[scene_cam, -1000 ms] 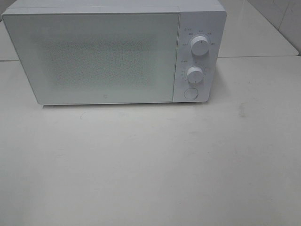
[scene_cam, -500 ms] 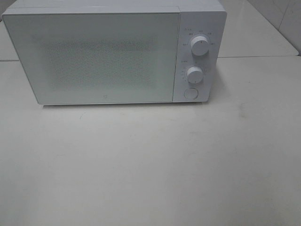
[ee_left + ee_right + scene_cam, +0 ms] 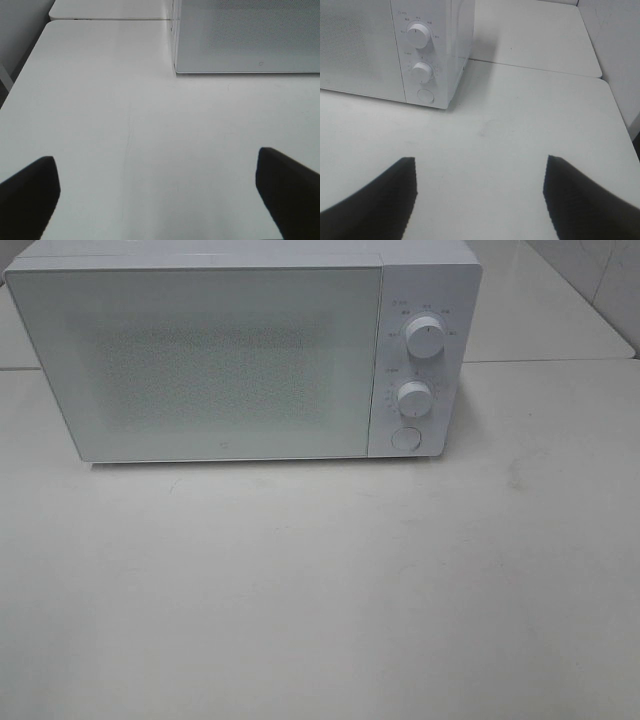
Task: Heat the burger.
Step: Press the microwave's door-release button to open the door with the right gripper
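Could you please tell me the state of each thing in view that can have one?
Microwave door: shut.
Upper knob: marker pointing up.
Lower knob: marker pointing down.
Round button: nothing touching it.
Left pincer: open, holding nothing.
Right pincer: open, holding nothing.
Burger: not in view.

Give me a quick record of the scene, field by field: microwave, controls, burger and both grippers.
microwave: white, at back of table, door shut
controls: upper knob, lower knob, round button beneath, right of door
burger: not visible in any view
left gripper: open, empty, over table
right gripper: open, empty, facing the controls
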Action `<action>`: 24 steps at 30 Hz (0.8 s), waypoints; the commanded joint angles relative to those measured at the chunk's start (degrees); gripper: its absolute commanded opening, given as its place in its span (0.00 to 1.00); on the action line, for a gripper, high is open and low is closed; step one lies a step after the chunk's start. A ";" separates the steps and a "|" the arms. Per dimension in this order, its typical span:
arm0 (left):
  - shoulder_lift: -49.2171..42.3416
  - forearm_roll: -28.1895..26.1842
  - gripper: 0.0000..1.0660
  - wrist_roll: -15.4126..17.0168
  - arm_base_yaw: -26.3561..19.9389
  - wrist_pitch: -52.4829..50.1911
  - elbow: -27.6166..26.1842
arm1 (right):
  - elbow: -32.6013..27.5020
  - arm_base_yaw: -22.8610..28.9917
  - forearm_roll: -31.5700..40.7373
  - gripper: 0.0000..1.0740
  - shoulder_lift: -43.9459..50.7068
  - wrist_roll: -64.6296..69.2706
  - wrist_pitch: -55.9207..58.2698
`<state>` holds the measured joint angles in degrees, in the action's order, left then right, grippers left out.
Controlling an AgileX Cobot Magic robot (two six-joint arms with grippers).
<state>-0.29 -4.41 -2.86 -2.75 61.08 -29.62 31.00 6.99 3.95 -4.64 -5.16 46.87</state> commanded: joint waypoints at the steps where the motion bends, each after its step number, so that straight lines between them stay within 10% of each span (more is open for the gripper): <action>1: -1.09 -0.11 0.94 0.29 -0.11 0.23 0.06 | 0.40 -0.34 -0.29 0.67 -4.35 0.46 -6.13; 24: -1.09 -0.11 0.94 0.29 -0.11 0.23 0.06 | -2.35 -0.34 -0.29 0.67 -31.23 0.46 -33.98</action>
<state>-0.29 -4.41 -2.86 -2.75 61.08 -29.62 28.82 6.99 3.95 -34.26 -5.16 15.87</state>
